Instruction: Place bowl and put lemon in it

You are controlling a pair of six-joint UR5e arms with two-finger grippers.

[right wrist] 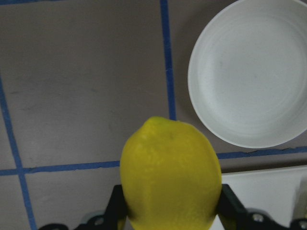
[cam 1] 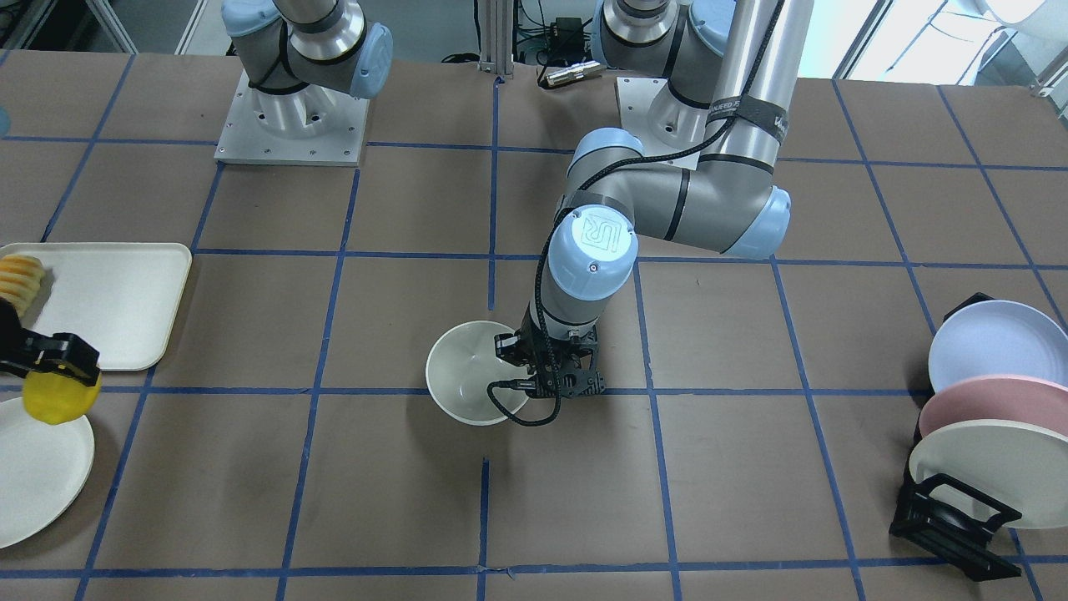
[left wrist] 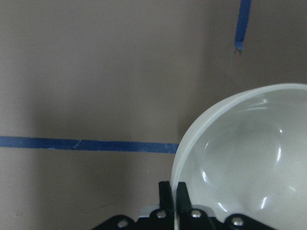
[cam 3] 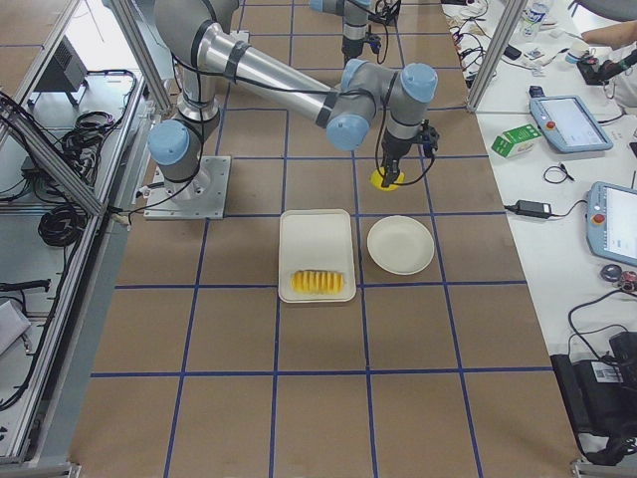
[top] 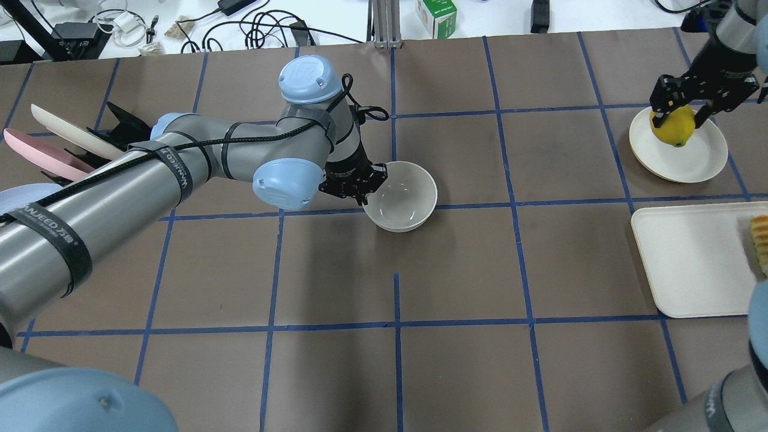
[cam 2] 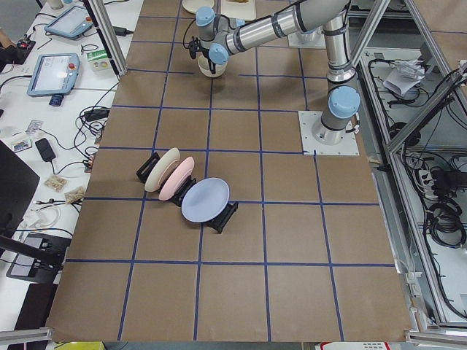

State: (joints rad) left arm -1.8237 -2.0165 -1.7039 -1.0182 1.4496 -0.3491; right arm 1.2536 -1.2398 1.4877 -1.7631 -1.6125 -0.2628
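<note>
The cream bowl (cam 1: 467, 371) (top: 403, 195) is upright at the table's middle, at or just above the surface. My left gripper (cam 1: 524, 367) (top: 360, 192) is shut on its rim. In the left wrist view the gripper (left wrist: 174, 194) pinches the rim of the bowl (left wrist: 249, 158), one finger on each side. My right gripper (cam 1: 52, 371) (top: 681, 117) is shut on the yellow lemon (cam 1: 58, 401) (top: 673, 129) and holds it in the air by the flat plate's edge. The lemon (right wrist: 170, 175) fills the right wrist view's lower middle.
A flat cream plate (cam 1: 33, 476) (top: 690, 159) (right wrist: 249, 72) lies under and beside the lemon. A cream tray (cam 1: 117, 300) (top: 690, 264) holds a ridged, golden bread roll (cam 1: 21, 280). A black rack of pastel plates (cam 1: 984, 417) (top: 48, 150) stands on my left side.
</note>
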